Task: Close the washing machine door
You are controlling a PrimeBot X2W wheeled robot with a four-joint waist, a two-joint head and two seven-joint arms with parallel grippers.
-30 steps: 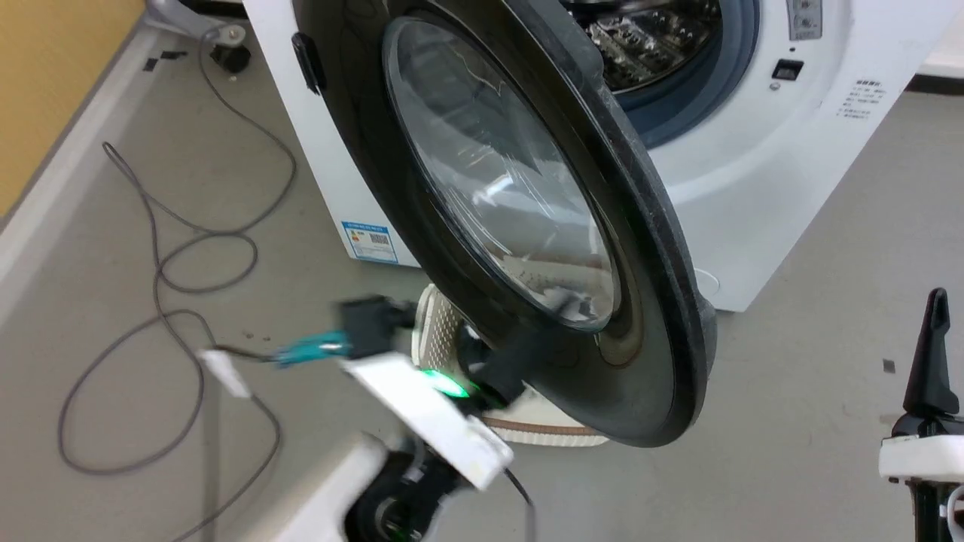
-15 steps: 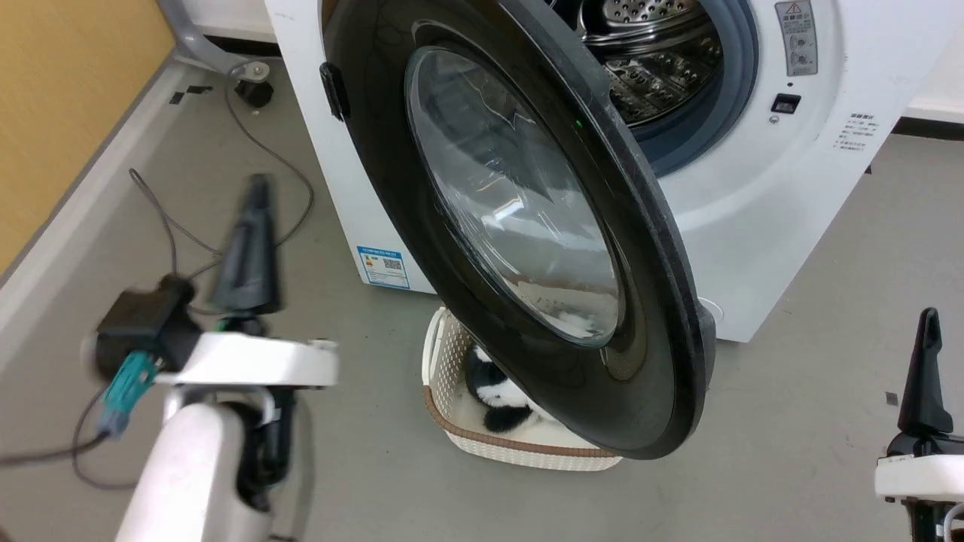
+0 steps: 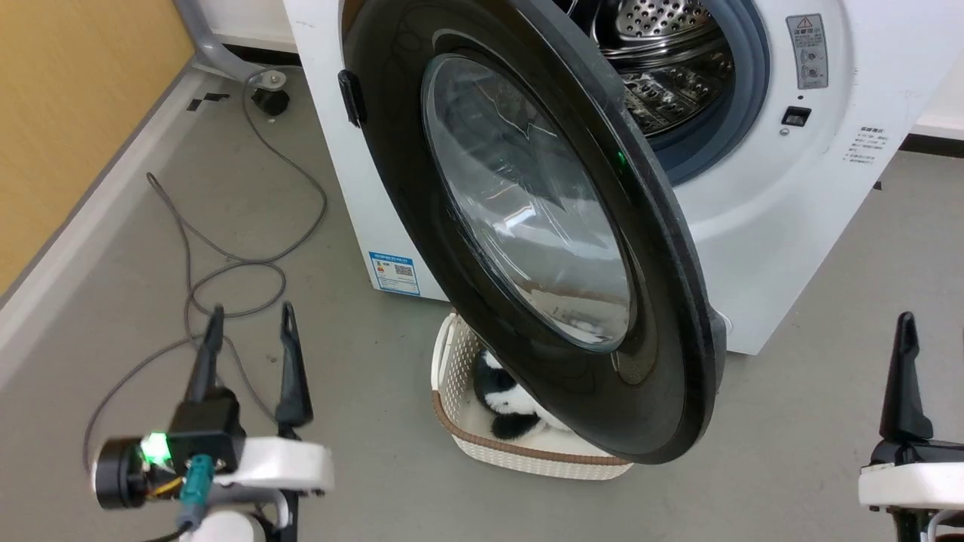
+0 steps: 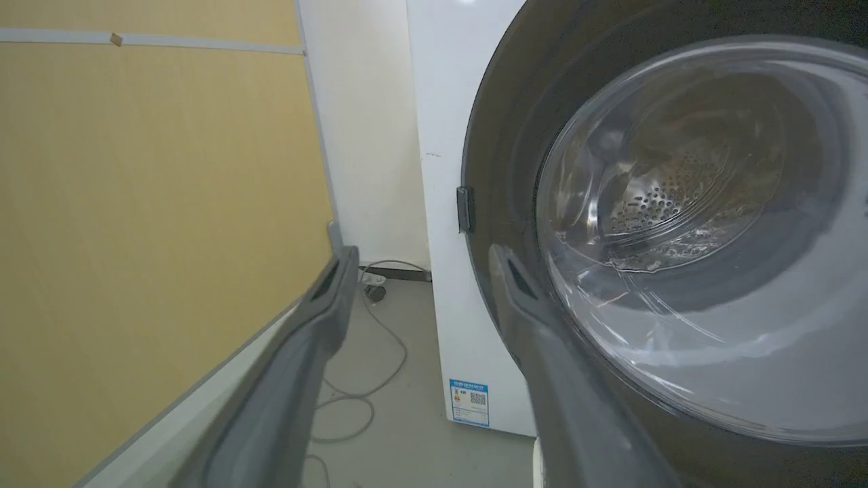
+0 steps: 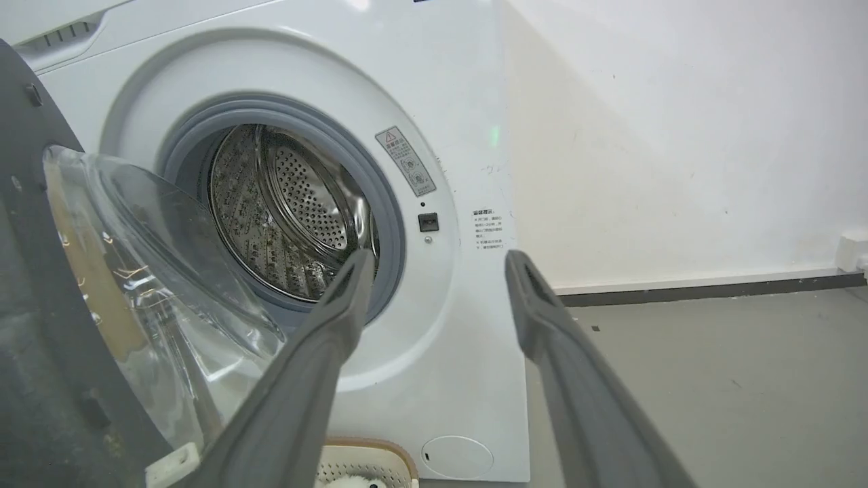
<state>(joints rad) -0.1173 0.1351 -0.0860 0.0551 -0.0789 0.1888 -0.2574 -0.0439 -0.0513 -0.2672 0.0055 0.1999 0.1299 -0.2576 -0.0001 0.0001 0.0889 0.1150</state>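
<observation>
Yellow wall panelling (image 3: pixel 68 113) runs down the far left, with a loose grey cable (image 3: pixel 226 263) looping over the grey floor (image 3: pixel 828 421) beside it. Low on that side the left gripper (image 3: pixel 251 310) hangs above the floor, well apart from the machine. Its two dark fingers (image 3: pixel 290 369) point upward and stand spread, with nothing between them. In the left wrist view they point at the machine's white side and the door's black rim, touching neither.

Next comes the washing machine (image 3: pixel 791 226), a white box with a small blue sticker (image 3: pixel 394 272) low on its front. The washing machine door (image 3: pixel 527 226) is open. It is hinged at the left of the opening and swung out toward the robot, its glossy black rim around a bulging clear window.

Under the door's lower edge a cream basket (image 3: pixel 527 455) with a brown rim sits on the floor just in front of the machine. In it lies something soft, black and white (image 3: pixel 501 391), perhaps a plush toy; the door hides much of it.

Behind the door, a grey rubber gasket (image 3: pixel 742 98) rings the perforated steel drum (image 3: pixel 663 60). What shows of its inside holds no laundry.

At the far right, the right gripper (image 5: pixel 439 256) stands clear of the machine. Its fingers (image 5: pixel 556 352) are spread wide and empty, pointing at the drum's mouth and the white front beside it.
</observation>
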